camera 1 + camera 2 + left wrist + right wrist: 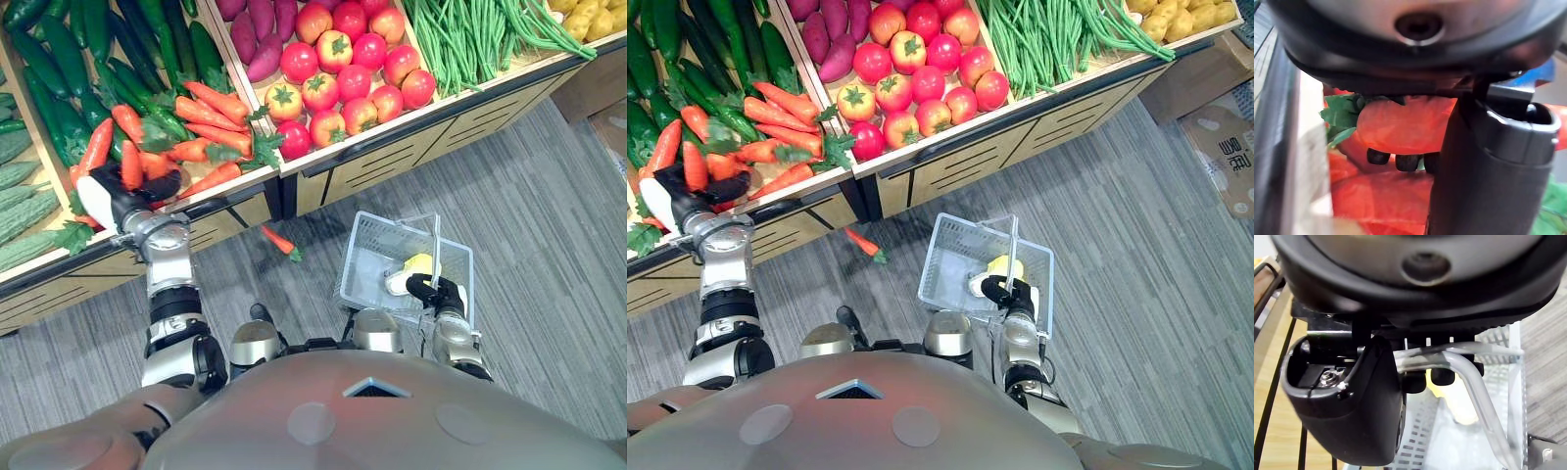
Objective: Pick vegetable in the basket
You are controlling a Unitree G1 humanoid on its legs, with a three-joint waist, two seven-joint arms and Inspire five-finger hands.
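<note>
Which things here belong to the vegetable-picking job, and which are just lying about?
Job in hand: left hand curled round a carrot; right hand holding the basket.
Lying about: fallen carrot; tomatoes; green beans; cucumbers.

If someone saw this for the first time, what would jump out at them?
The red tomatoes and the carrot pile on the stand, where the left hand grips one carrot. Then a stray carrot lying on the grey floor, and the right hand holding a clear basket by its handle.
</note>
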